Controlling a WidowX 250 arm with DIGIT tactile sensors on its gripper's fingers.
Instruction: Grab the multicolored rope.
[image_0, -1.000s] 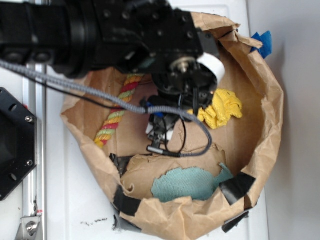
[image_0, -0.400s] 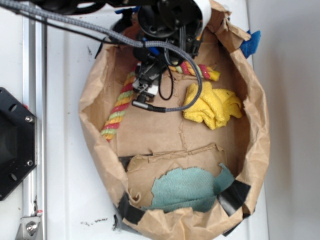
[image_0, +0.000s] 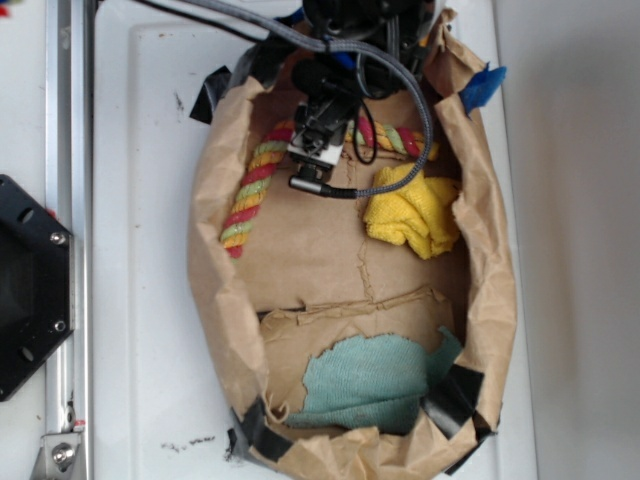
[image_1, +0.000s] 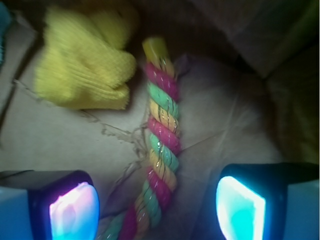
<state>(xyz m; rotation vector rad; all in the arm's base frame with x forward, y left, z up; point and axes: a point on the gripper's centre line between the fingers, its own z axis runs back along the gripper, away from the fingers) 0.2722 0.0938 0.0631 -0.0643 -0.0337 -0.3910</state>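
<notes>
The multicolored rope (image_0: 250, 190), twisted in red, yellow and pale green, curves along the far left inside wall of a brown paper bag (image_0: 212, 270). My gripper (image_0: 318, 155) hangs over its upper bend, and the arm hides that stretch. In the wrist view the rope (image_1: 162, 130) runs lengthwise down the middle, lying on the paper. My gripper (image_1: 157, 210) is open. Its lit pads (image_1: 72, 212) stand on either side of the rope, well apart from it.
A yellow terry cloth (image_0: 410, 210) lies right of the rope, close to its end (image_1: 82, 65). A teal cloth (image_0: 365, 385) sits under torn paper at the near end. The bag walls rise all round. A black mount (image_0: 30, 290) and metal rail (image_0: 70, 200) stand left.
The arm has travelled toward the far end of the bag and now sits over the rope. The bag has been pulled narrower and its contents have shifted with it.
</notes>
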